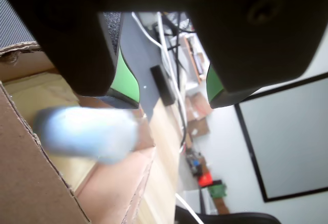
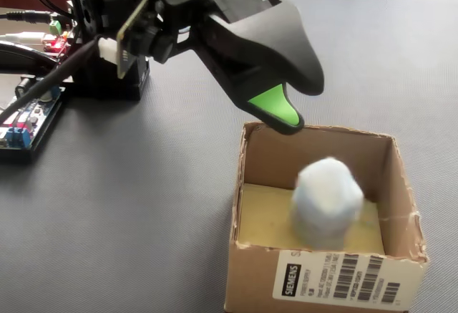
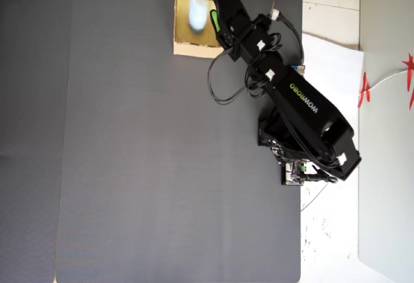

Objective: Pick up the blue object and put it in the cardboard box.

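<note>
The pale blue object [image 2: 328, 198] is inside the cardboard box [image 2: 247, 184], blurred, over the yellowish floor. In the wrist view the blue object [image 1: 87, 131] shows as a smear below my left finger, inside the box [image 1: 25, 183]. My gripper [image 1: 174, 98] is open, its green-tipped jaws wide apart with nothing between them. In the fixed view the gripper [image 2: 283, 116] hangs just above the box's far rim. From overhead, the gripper [image 3: 217, 11] sits over the box [image 3: 194, 48] beside the blue object [image 3: 197, 11].
The box stands at the far edge of a dark grey mat [image 3: 129, 134]. My arm's base and circuit boards [image 2: 21, 123] with cables sit at the left of the fixed view. White paper [image 3: 330, 56] lies beside the mat.
</note>
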